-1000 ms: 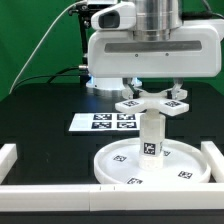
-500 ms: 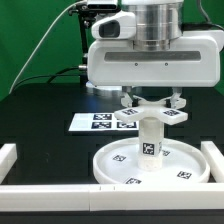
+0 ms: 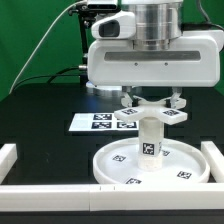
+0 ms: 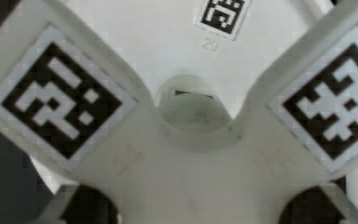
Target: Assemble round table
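Our gripper (image 3: 151,103) is pinched partway in on the cross-shaped base (image 3: 150,115), keeping it level on top of the leg (image 3: 150,141), we reckon so the hub seats squarely. The leg stands upright mid-disc (image 3: 115,158). It's all on a black table (image 3: 40,110), with white border rails (image 3: 50,172) and a green backdrop (image 3: 30,40).
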`<state>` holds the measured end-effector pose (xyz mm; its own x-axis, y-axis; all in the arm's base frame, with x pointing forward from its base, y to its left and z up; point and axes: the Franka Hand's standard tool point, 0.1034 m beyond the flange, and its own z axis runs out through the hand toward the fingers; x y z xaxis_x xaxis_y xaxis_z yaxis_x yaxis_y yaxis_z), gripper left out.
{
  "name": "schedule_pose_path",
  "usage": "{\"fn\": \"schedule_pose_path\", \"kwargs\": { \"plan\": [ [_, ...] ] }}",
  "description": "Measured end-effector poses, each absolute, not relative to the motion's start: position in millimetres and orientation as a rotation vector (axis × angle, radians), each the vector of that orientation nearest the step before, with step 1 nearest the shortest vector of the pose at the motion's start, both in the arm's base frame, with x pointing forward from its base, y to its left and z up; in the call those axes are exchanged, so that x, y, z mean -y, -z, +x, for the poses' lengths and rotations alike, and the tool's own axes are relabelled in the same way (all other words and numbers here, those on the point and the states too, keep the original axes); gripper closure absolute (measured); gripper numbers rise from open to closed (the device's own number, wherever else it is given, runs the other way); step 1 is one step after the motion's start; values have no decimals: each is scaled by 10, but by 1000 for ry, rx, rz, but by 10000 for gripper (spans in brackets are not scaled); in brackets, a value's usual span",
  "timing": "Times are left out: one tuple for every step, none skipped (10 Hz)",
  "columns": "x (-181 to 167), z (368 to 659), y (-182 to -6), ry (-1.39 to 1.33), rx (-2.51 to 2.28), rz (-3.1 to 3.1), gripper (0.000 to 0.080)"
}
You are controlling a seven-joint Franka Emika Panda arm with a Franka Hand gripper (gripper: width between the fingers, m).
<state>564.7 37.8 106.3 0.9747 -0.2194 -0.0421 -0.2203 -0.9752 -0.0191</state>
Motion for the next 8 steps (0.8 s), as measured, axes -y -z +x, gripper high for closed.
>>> {"fn": "schedule_pose_path", "kwargs": {
  "plan": [
    [-379,5647,-1063,-63,-454,-3085,357],
    [-385,5651,-1058,-45,-706,-3036,357],
    [-387,5643,-1055,-20,-939,-2969,357],
    [-389,5646,-1055,-10,-1119,-2896,357],
    [-397,5645,-1057,-16,-1260,-2828,357],
    [-399,5645,-1057,-19,-1346,-2789,357],
    [-399,5645,-1057,-21,-1426,-2749,357],
    [-401,5645,-1056,-24,-1512,-2700,357]
  ]
}}
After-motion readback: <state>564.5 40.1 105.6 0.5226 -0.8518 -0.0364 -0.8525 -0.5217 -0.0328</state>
